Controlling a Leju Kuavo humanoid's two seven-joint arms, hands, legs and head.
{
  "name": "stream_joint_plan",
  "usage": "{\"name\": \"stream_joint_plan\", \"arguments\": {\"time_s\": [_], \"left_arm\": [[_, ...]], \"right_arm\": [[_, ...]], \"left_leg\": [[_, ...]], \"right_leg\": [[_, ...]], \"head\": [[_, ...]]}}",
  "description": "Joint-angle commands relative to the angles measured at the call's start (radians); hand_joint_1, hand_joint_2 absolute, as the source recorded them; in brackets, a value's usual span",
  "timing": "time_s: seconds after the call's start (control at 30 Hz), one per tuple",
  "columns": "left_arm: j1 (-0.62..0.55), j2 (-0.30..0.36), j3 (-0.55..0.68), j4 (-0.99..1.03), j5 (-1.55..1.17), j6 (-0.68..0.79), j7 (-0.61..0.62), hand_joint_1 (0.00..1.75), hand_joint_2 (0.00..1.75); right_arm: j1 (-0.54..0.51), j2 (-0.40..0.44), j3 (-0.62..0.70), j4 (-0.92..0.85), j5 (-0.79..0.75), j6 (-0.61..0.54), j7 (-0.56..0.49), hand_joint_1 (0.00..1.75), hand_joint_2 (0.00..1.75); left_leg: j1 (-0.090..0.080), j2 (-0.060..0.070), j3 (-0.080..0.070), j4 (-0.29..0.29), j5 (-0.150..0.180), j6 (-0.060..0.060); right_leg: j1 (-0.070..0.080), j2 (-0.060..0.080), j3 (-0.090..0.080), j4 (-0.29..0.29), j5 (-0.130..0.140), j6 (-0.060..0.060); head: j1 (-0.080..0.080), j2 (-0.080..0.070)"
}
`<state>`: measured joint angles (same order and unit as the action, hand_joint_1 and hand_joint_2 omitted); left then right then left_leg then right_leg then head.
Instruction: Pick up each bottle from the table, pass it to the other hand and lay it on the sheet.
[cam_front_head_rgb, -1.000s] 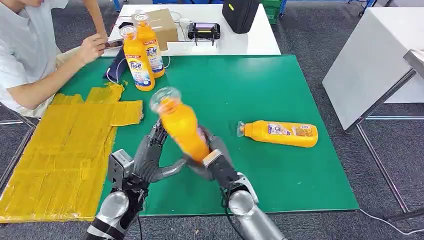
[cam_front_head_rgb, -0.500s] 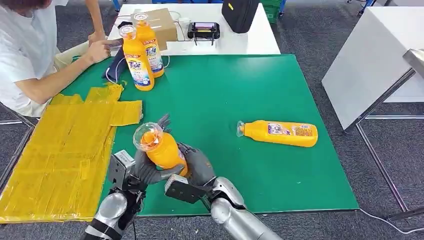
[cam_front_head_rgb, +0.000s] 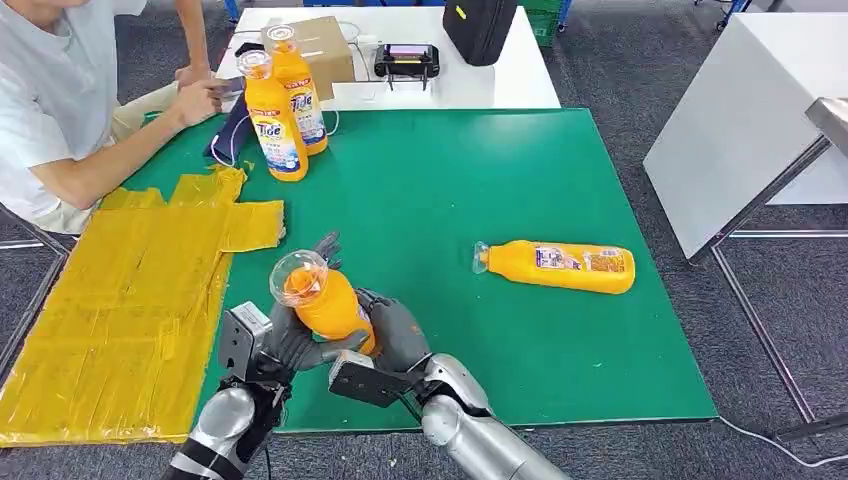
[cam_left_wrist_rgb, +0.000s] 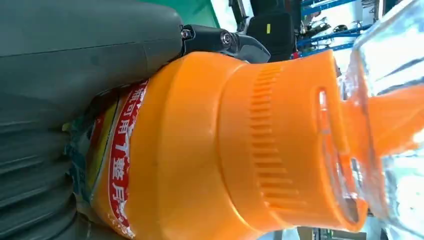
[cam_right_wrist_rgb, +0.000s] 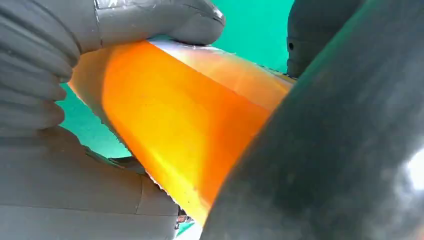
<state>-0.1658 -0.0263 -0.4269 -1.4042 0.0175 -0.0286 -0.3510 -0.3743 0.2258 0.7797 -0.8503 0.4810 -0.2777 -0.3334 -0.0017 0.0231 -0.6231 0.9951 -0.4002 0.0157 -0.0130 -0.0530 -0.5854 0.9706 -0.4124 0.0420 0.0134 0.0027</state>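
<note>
An orange bottle (cam_front_head_rgb: 325, 305) with a clear cap is held tilted above the green table's (cam_front_head_rgb: 480, 180) near edge, cap toward the yellow sheet (cam_front_head_rgb: 130, 300). My left hand (cam_front_head_rgb: 285, 340) grips it from the sheet side, thumb under the body. From the other side, my right hand (cam_front_head_rgb: 395, 335) wraps the lower body. The left wrist view shows the bottle (cam_left_wrist_rgb: 210, 150) pressed against my left hand (cam_left_wrist_rgb: 75, 60). In the right wrist view, the right hand (cam_right_wrist_rgb: 45, 75) closes around the bottle (cam_right_wrist_rgb: 175, 120). A second orange bottle (cam_front_head_rgb: 560, 267) lies on its side at the right. Two more (cam_front_head_rgb: 275, 120) stand upright at the far left.
A person (cam_front_head_rgb: 60, 110) sits at the far left corner with a hand (cam_front_head_rgb: 200, 100) near the upright bottles. A white table (cam_front_head_rgb: 400, 70) beyond holds a cardboard box (cam_front_head_rgb: 325, 45), a handheld device (cam_front_head_rgb: 407, 60) and a black bag (cam_front_head_rgb: 480, 28). Another white table (cam_front_head_rgb: 740, 120) stands at the right.
One second ago my right hand held the bottle high and upright-tilted; it has come down and leftward into my left hand. Over the last half second almost nothing has moved.
</note>
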Motion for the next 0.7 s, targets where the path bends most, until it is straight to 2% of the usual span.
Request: {"name": "stream_joint_plan", "arguments": {"time_s": [0.03, 0.7], "left_arm": [[-0.095, -0.007, -0.051, 0.052, 0.002, -0.012, 0.0, 0.0, 1.75], [-0.095, -0.007, -0.051, 0.052, 0.002, -0.012, 0.0, 0.0, 1.75]], "right_arm": [[0.014, -0.008, 0.098, 0.088, 0.018, 0.015, -0.005, 1.75, 1.75], [0.014, -0.008, 0.098, 0.088, 0.018, 0.015, -0.005, 1.75, 1.75]], "left_leg": [[0.002, -0.006, 0.005, 0.0, -0.002, -0.001], [0.001, -0.004, 0.002, 0.0, 0.0, -0.001]], "right_leg": [[0.001, 0.0, 0.007, -0.001, -0.003, -0.002], [0.001, -0.001, 0.003, -0.001, -0.001, -0.001]], "head": [[0.0, 0.0], [0.0, 0.0]]}}
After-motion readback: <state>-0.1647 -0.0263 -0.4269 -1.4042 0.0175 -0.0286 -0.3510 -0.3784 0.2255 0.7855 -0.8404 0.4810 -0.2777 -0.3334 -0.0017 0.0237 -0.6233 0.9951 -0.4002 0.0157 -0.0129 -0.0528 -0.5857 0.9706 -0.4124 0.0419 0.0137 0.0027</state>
